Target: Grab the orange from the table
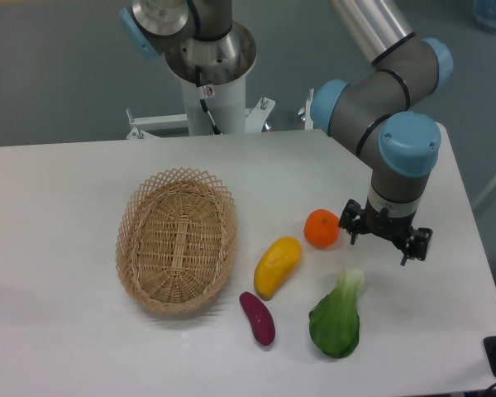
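On the white table [66,182], small round bright-orange orange [321,228], gripper [385,236] just beside, jaw state unclear

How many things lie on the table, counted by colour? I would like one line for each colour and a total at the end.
Orange: 1, the orange
Yellow: 1, the long yellow fruit
Purple: 1, the purple vegetable
Green: 1, the leafy green
Tan: 1, the wicker basket
Total: 5

On the table [58,190]: basket [177,240] left; orange [321,228] right, behind the mango [277,265]; leafy green nearest front.
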### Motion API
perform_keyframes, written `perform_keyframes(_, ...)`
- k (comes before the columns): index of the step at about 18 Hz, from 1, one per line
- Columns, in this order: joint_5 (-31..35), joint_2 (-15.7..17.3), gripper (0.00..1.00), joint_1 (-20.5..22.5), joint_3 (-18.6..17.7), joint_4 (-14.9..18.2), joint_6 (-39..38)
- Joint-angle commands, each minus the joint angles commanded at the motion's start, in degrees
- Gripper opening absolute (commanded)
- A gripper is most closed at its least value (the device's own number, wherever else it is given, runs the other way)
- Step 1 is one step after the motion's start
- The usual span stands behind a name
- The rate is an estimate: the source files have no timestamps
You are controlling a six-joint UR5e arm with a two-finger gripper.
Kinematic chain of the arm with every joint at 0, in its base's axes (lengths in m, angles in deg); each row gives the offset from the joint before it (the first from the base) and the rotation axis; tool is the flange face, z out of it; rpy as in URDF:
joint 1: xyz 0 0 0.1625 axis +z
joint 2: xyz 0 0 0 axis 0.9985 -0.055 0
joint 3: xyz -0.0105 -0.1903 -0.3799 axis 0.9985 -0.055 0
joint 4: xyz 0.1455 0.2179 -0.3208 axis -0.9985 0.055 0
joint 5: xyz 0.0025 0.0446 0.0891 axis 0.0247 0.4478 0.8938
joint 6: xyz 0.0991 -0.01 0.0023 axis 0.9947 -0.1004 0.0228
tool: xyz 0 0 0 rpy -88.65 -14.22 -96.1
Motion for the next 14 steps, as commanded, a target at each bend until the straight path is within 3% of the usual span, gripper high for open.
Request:
perform_keyframes(10, 0.5, -0.2, 1.00, -0.2, 0.0, 0.0, -0.1)
perform_keyframes(14, 0.6, 0.3, 1.00, -0.3, -2.2, -0.2, -0.6)
